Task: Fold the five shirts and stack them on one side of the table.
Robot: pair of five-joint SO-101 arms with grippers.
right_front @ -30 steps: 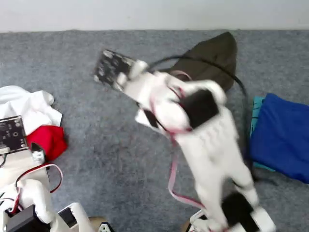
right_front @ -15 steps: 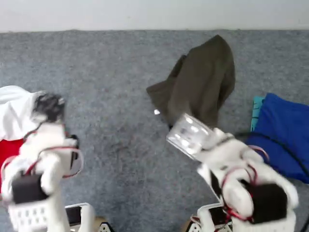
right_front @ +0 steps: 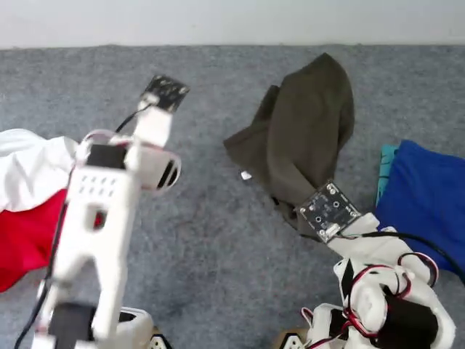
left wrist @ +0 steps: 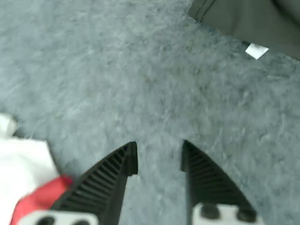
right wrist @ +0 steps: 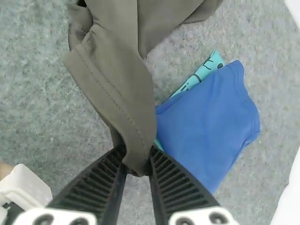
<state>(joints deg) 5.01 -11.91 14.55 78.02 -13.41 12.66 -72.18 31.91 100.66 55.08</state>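
Overhead, the olive shirt (right_front: pixel 309 134) is being shown lying crumpled on the grey tabletop (right_front: pixel 203 240), and its near corner is being covered by the camera board of the right arm (right_front: pixel 378 291). A blue shirt (right_front: pixel 425 203) is being carried on a teal shirt (right_front: pixel 383 174) just to the right of the olive shirt. A white shirt (right_front: pixel 29 171) and a red shirt (right_front: pixel 25 236) are being left well to the olive shirt's left, with the left arm (right_front: pixel 102 211) standing between.

From the left wrist, the left tool (left wrist: pixel 158 150) is being held open over bare tabletop, with nothing between its jaws. The olive shirt's edge (left wrist: pixel 253 18) and a small white tag (left wrist: pixel 256 50) just beside it are being shown well apart from the tool.

From the right wrist, the right tool (right wrist: pixel 137 161) is being held closed on a hemmed fold of the olive shirt (right wrist: pixel 126 61), and the cloth is being pinched between both jaws. The blue shirt (right wrist: pixel 206 131) is being shown just beside that fold, with the teal shirt (right wrist: pixel 201 72) showing from under it.
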